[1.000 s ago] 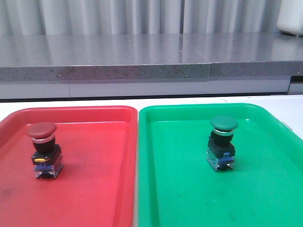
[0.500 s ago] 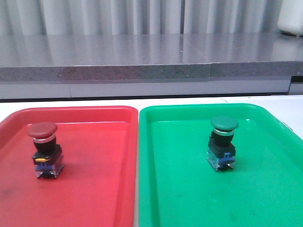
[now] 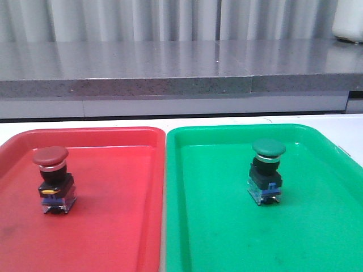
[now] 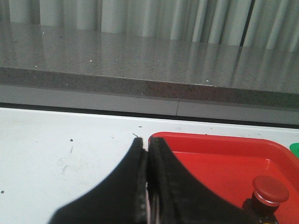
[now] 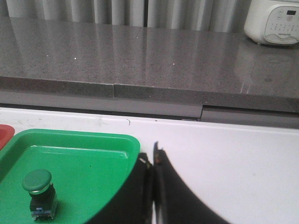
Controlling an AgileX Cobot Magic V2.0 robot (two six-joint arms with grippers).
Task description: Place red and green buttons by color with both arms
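The red button (image 3: 52, 178) stands upright in the red tray (image 3: 113, 226), toward its left side. It also shows in the left wrist view (image 4: 267, 194). The green button (image 3: 266, 170) stands upright in the green tray (image 3: 227, 238). It also shows in the right wrist view (image 5: 39, 193). My left gripper (image 4: 145, 145) is shut and empty, beside the red tray's (image 4: 219, 158) outer corner, apart from the red button. My right gripper (image 5: 153, 156) is shut and empty, beside the green tray's (image 5: 84, 154) outer corner, apart from the green button. Neither arm shows in the front view.
The two trays lie side by side on a white table (image 3: 351, 127). A grey stone counter (image 3: 170, 68) runs behind the table. A white appliance (image 5: 273, 21) stands on the counter at the far right.
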